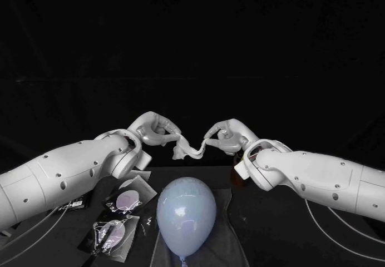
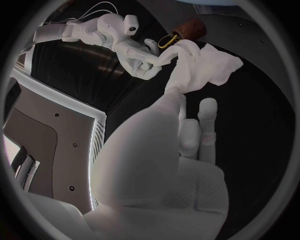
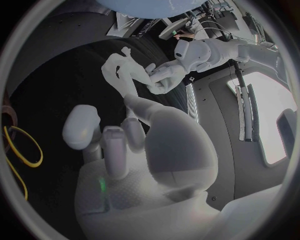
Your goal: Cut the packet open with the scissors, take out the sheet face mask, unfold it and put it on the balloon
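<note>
The white sheet mask [image 1: 191, 148] hangs crumpled in the air between my two hands, above the far end of the pale blue balloon [image 1: 186, 214], which lies on the table. My left hand [image 1: 156, 129] pinches its left edge and my right hand [image 1: 227, 135] pinches its right edge. In the left wrist view the mask [image 2: 207, 67] is bunched between my own fingertips [image 2: 178, 85] and the right hand [image 2: 140, 54]. In the right wrist view the mask [image 3: 117, 71] stretches from my own finger to the left hand [image 3: 164, 77]. The balloon [image 3: 150, 6] lies beyond.
Shiny packets [image 1: 122, 202] [image 1: 108, 233] lie on the table left of the balloon, under my left arm. A yellow loop [image 3: 22, 150] sticks out of a brown container near my right hand, beyond the mask.
</note>
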`<state>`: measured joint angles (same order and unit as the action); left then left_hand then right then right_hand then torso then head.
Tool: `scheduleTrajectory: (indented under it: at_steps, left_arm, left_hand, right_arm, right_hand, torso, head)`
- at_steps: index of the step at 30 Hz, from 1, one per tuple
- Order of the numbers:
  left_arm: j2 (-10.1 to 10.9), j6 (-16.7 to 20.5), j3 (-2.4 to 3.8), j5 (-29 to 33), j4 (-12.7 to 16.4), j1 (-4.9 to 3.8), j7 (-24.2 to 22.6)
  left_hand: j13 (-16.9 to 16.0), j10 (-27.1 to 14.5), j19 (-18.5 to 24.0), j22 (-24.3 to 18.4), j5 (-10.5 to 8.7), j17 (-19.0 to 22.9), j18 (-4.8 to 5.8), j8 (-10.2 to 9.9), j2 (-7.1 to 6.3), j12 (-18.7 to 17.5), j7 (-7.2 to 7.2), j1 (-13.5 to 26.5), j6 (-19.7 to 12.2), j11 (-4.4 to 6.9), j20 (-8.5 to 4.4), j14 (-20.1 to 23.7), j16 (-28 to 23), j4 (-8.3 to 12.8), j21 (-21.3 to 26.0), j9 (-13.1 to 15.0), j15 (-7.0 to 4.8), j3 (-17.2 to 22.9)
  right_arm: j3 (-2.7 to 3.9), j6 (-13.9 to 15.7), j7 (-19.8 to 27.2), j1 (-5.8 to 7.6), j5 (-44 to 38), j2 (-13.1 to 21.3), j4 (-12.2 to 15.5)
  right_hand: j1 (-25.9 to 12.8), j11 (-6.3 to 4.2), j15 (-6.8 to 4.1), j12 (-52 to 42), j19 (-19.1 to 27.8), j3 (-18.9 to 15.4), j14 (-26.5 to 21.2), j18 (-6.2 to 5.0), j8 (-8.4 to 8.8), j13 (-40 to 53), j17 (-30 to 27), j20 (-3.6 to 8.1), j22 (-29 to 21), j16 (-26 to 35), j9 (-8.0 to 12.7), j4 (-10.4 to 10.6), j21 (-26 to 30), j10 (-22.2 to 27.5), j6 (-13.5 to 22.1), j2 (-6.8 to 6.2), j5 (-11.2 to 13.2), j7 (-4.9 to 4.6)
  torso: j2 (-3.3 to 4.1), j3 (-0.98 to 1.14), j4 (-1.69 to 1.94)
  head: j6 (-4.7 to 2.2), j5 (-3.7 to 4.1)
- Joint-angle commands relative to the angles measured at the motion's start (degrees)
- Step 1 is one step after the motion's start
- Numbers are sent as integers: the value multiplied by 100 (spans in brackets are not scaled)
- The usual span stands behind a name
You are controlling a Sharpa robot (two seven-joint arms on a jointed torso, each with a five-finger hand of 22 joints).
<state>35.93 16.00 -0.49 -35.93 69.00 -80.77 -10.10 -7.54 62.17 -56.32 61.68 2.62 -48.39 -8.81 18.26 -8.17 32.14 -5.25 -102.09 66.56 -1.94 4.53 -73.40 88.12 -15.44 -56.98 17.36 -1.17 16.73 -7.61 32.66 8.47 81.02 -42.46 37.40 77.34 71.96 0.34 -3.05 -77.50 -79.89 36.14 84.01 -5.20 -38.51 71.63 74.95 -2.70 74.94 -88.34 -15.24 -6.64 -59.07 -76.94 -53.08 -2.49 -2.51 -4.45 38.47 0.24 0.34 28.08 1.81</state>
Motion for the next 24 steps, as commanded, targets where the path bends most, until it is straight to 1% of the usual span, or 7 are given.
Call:
scheduleTrajectory:
  at_steps: [1, 7, 9, 12, 17, 21, 24]
  left_arm:
    - [51, -186, -130, 86, 198, -56, 19]
    - [-43, 155, 45, 197, -318, 46, -76]
    - [-3, 36, -32, 240, -248, -1, -4]
    - [131, -256, -186, 74, 165, -86, 26]
    - [104, 122, 29, 378, -348, 53, -12]
    - [253, -255, -174, 258, 88, -50, 76]
    - [213, 38, -71, 449, -56, 39, -11]
  left_hand:
    - [-26, 6, -16, -38, 14, 162, -96, -27, -133, 54, -34, 137, -7, -16, -7, 52, -30, 73, 34, -11, -7, 282]
    - [-36, 7, -91, 43, 16, -68, -72, -2, -225, 80, -29, 297, 7, -9, -7, -60, -27, 188, -51, 8, -7, 567]
    - [-48, -9, -92, -1, 13, -51, -89, 6, -283, 107, -28, 416, 0, -15, -14, -59, -23, 292, -21, 18, -8, 761]
    - [-61, -14, -6, -60, 12, 264, -103, 21, -344, 136, -35, 584, -2, -12, -11, 91, -67, 397, 60, 35, -11, 947]
    - [-76, -32, -55, -22, 13, 42, -103, 45, -403, 169, -34, 820, -21, -23, -18, -17, -62, 659, 12, 74, -6, 1290]
    - [-111, -44, 75, -110, 11, 450, -123, 89, -457, 243, -38, 1202, -18, -8, -9, 194, -136, 977, 135, 129, -9, 1600]
    - [-110, -43, 25, -51, 12, 289, -105, 94, -451, 242, -35, 1234, -22, -6, -9, 127, -135, 1013, 75, 137, -12, 1630]
  right_arm:
    - [9, -235, 164, 2, 73, 34, -42]
    - [3, -136, 150, -23, 19, 28, -15]
    - [5, -144, 95, -23, 10, 13, -84]
    - [-1, -979, 162, -14, 60, 164, 94]
    - [6, -595, 83, -34, 182, 95, -48]
    - [-17, -1243, 112, -4, 194, 271, 122]
    - [-27, -935, 101, -3, 216, 199, 75]
  right_hand:
    - [-42, 7, -11, -7, -9, 44, 466, -19, -30, 19, 1024, -23, 781, -33, -13, -3, -51, -4, -17, -4, -27, -27]
    - [-54, 12, -9, 42, -9, 42, 471, -18, -28, -48, 1044, -26, 782, -38, -13, 3, -54, 46, -5, -3, -27, -31]
    - [-47, 10, -8, -17, -6, 51, 474, -21, -34, 38, 1053, -25, 779, -40, -16, -9, -39, -17, -10, -3, -28, -31]
    - [-47, 11, -8, 1, 12, 53, 457, -30, -34, 11, 995, -26, 766, -24, -17, -10, 15, 2, -10, -3, -27, -31]
    - [-45, 16, -3, 39, 7, 68, 465, -26, -36, -36, 1025, -30, 772, -31, -22, -17, -10, 39, 14, 13, -28, -38]
    - [-65, 22, -1, 95, -1, 71, 468, -20, -42, -111, 1037, -33, 780, -34, -27, -19, -44, 95, 16, 10, -26, -43]
    - [-85, 26, 3, 103, 18, 60, 442, -27, -39, -119, 948, -36, 770, -7, -28, -3, 1, 102, 33, 12, -26, -44]
  torso:
    - [-15, -9, 17]
    - [18, -5, -22]
    - [1, -10, -46]
    - [13, -25, 51]
    - [28, -18, -22]
    - [17, -28, 64]
    - [42, -21, 27]
  head:
    - [-3, 34]
    - [34, -38]
    - [-5, 9]
    - [17, 95]
    - [10, 36]
    - [13, 103]
    - [65, -9]
